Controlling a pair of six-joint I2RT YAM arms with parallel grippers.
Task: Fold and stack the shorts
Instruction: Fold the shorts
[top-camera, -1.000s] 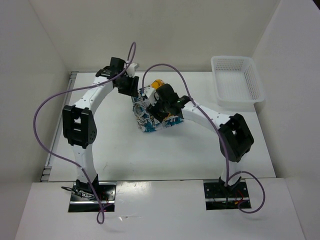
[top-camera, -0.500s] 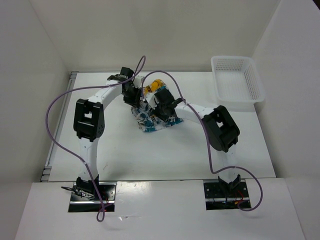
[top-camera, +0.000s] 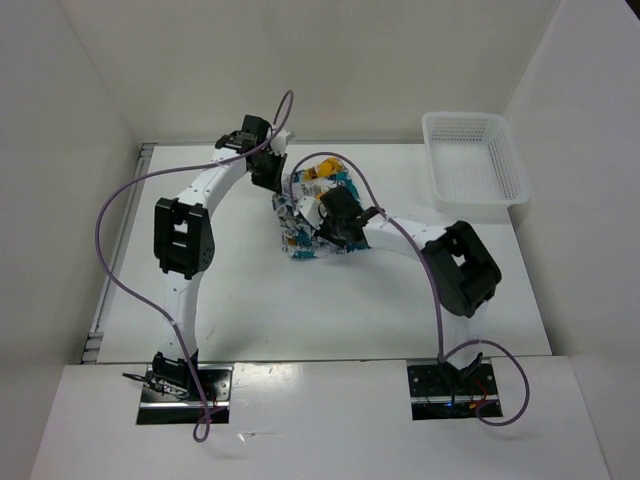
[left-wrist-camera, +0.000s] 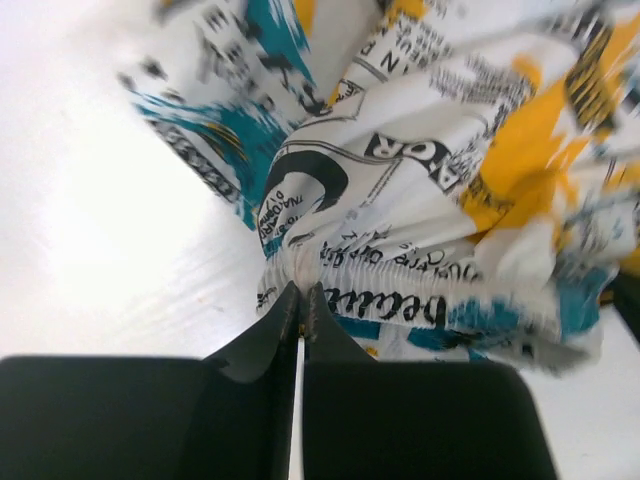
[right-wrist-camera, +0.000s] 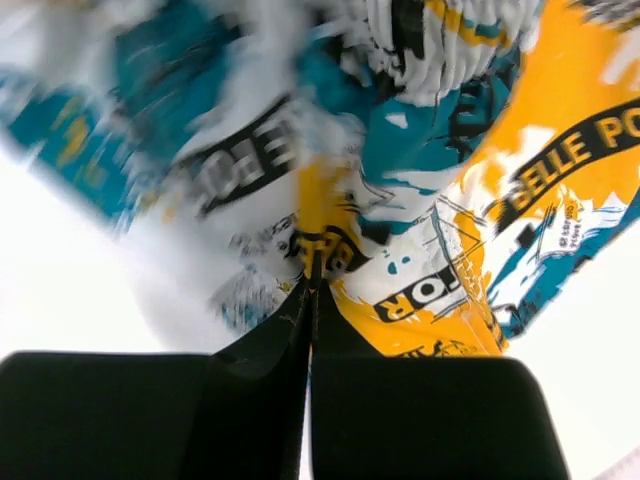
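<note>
The shorts (top-camera: 305, 190) sit bunched up well left of the white mesh basket (top-camera: 478, 203). The left gripper (left-wrist-camera: 301, 290) is pinched tight on their elastic waistband, on the side away from the basket. The right gripper (right-wrist-camera: 311, 280) is clamped on a printed fold nearer the basket.
</note>
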